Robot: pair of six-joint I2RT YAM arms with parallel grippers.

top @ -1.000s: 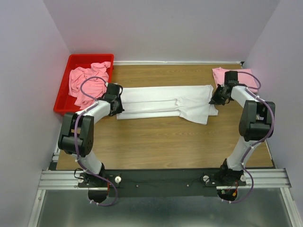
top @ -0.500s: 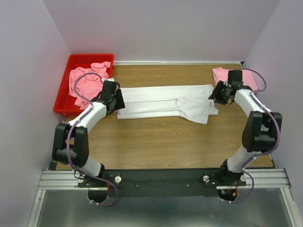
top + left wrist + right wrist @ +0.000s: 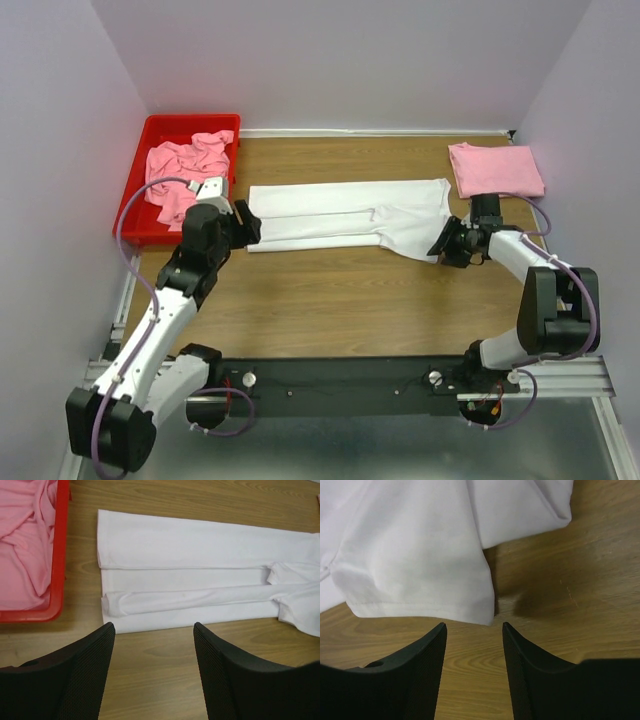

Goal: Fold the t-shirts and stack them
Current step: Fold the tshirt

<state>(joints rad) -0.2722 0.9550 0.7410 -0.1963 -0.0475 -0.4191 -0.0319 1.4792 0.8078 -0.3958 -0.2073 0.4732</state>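
Both arms have just let go and backed toward me: left fingers (image 3: 95, 655) stand apart over the bare surface (image 3: 340, 300) just short of the left end of the white shirt (image 3: 345, 215), and right fingers (image 3: 432, 645) stand apart just short of its near right corner, nothing held. The white shirt lies flat across the middle of the surface as a long strip, so I read the lengthwise fold as done and a crosswise fold as next. Beyond it, a folded pink shirt (image 3: 495, 168) sits at the far right corner, and crumpled pink shirts (image 3: 185, 170) wait in the red bin (image 3: 190, 120) at the far left.
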